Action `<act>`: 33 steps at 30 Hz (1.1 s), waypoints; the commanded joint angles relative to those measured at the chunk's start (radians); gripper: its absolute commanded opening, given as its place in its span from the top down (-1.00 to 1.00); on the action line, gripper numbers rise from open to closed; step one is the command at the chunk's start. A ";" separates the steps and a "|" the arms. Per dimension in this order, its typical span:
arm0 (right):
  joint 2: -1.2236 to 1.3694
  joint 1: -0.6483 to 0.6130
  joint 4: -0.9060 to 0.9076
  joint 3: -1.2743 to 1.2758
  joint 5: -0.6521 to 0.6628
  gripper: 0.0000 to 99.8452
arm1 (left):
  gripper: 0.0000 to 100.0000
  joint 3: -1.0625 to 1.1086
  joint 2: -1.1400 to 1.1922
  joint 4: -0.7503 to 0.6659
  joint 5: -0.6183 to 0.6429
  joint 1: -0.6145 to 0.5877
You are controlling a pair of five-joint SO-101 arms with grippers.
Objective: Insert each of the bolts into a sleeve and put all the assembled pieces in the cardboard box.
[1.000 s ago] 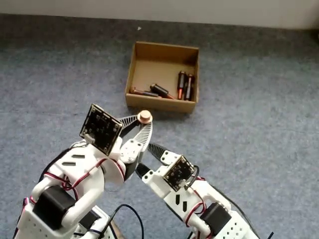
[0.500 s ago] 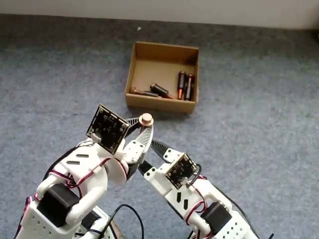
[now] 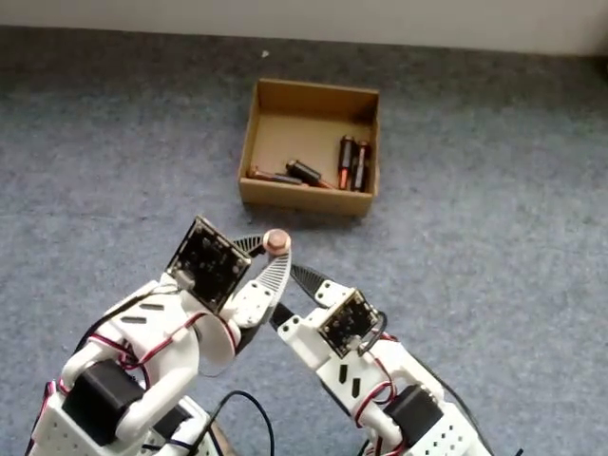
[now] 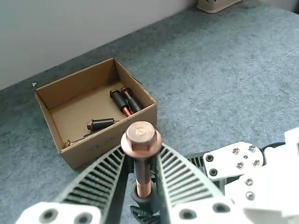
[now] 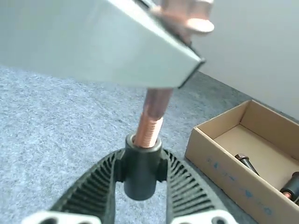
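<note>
My left gripper (image 4: 140, 170) is shut on a copper bolt (image 4: 141, 154), held upright with its hex head on top, seen from above as a round copper head (image 3: 276, 241). Below it my right gripper (image 5: 140, 175) is shut on a black sleeve (image 5: 140, 170). The bolt's threaded tip (image 5: 149, 130) sits in the sleeve's mouth. Both grippers meet just in front of the cardboard box (image 3: 249, 142), which holds several assembled bolt-and-sleeve pieces (image 3: 353, 163).
Grey carpet (image 3: 494, 209) covers the whole surface with open room on both sides of the box. A pale wall (image 3: 380, 19) runs behind the box. A light object (image 4: 217, 4) stands at the wall's foot.
The left gripper with the bolt has come down and slightly nearer the arms' bases. The right gripper has shifted a little toward it, closing the gap.
</note>
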 commanded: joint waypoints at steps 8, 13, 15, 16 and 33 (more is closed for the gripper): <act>-0.022 0.031 -0.028 0.064 0.003 0.99 | 0.99 0.142 -0.173 0.012 -0.018 -0.058; -0.022 0.028 -0.030 0.051 0.003 0.99 | 0.99 0.202 -0.191 0.011 -0.018 -0.058; -0.022 0.028 -0.030 0.051 0.003 0.99 | 0.99 0.223 -0.203 0.011 -0.020 -0.058; -0.022 0.031 -0.031 0.051 0.003 0.99 | 0.99 0.236 -0.213 0.011 -0.037 -0.058; -0.022 0.031 -0.031 0.004 0.002 0.99 | 0.71 0.358 -0.349 0.012 -0.026 -0.131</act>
